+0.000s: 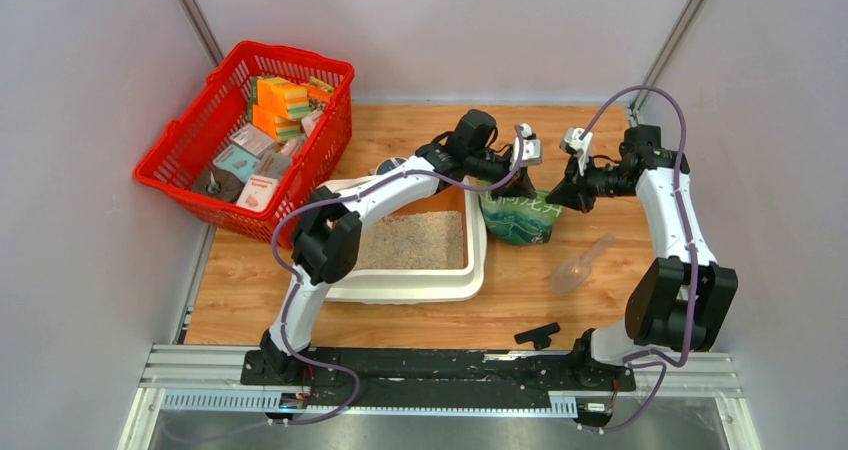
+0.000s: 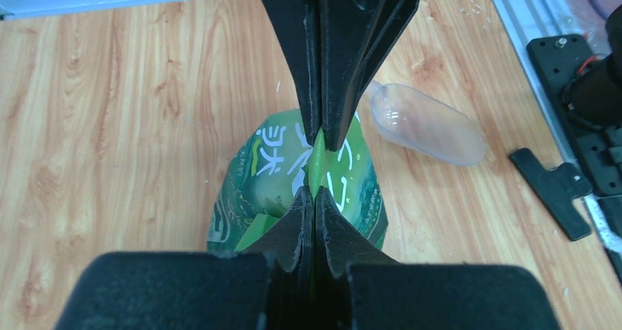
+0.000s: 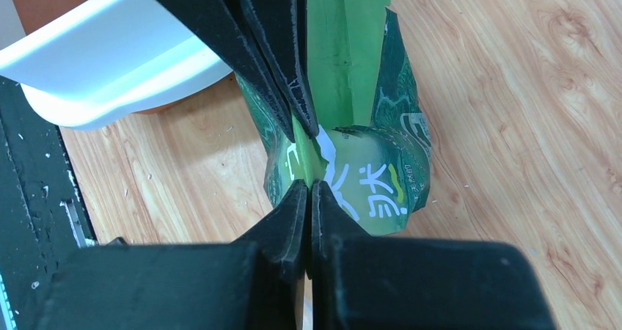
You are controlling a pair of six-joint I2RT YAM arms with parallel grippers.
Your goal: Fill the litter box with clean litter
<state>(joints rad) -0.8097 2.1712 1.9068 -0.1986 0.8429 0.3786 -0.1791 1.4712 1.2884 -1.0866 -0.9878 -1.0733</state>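
Left pincer (image 2: 317, 170), right pincer (image 3: 312, 161) clamp bag (image 1: 515, 220); litter box (image 1: 405, 287) beside.

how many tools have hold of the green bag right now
2. The left tool is shut on the top edge of the green bag, on the side nearer the litter box; the right tool is shut on the same edge from the opposite side.

1. The whole tabletop (image 1: 400, 130) is overlooked from high above its near edge, facing down and forward.
2. The green bag (image 2: 249, 191) is seen closely along the left claw (image 2: 317, 169).
3. It is seen equally closely along the right claw (image 3: 312, 161), and is shared by all views.
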